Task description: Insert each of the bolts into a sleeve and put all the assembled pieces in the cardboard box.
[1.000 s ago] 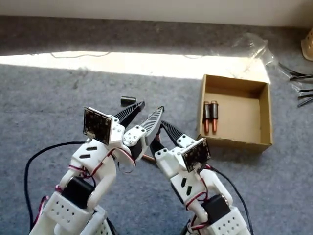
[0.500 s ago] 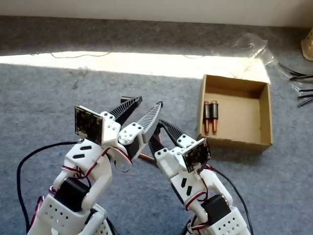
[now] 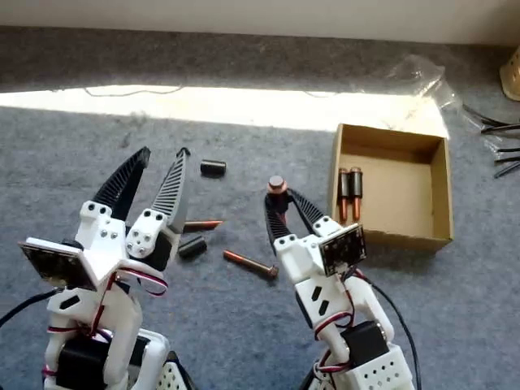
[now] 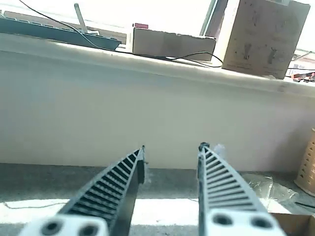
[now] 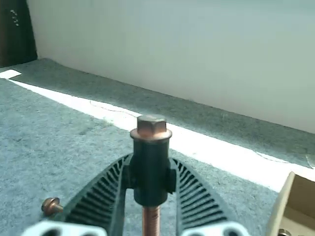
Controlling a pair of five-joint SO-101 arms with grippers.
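Observation:
My right gripper (image 3: 280, 200) is shut on a black sleeve (image 5: 150, 169) with a copper bolt (image 5: 151, 126) through it, held upright just left of the cardboard box (image 3: 443, 195). Two assembled pieces (image 3: 349, 195) lie inside the box. On the carpet lie a loose sleeve (image 3: 213, 168), a second sleeve (image 3: 192, 246) and two bolts (image 3: 201, 224) (image 3: 250, 262); one bolt (image 5: 50, 205) shows below the right gripper (image 5: 150, 183). My left gripper (image 3: 165, 154) is open and holds nothing, raised at the left and pointing at the wall (image 4: 172, 157).
A clear plastic bag (image 3: 416, 77) lies behind the box, and black ties (image 3: 500, 148) lie at the right edge. A sunlit strip (image 3: 162, 104) crosses the grey carpet. A box corner (image 5: 291, 209) shows in the right wrist view.
The two grippers were close together at the middle. The left arm has pulled back to the left with its gripper open. The right gripper has swung towards the box with the bolt and sleeve.

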